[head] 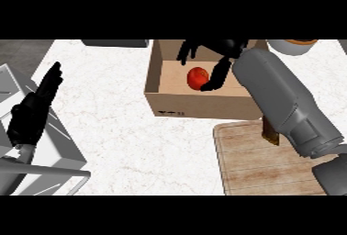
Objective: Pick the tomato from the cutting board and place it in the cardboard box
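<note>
So the round red tomato is down inside the open brown cardboard box, sitting on the box floor near the centre. The robot's right hand, black with a grey forearm running in from the near right, is reaching over the box from the far side. Its fingers are spread and only loosely bent, one finger coming down just beside the tomato's right edge, maybe touching it, hard to say. It isn't wrapped round the tomato though, the fruit is plainly visible next to it.

The pale wooden cutting board lies on the near right of the white marbled counter, just in front of the box, with the forearm crossing over its far corner. There's a small brown thing poking out under the forearm at the board's far edge, can't tell what it is.

Left hand is way over at the left edge, fingers straight and together pointing away, just resting above a grey metal rack-like thing.
</note>
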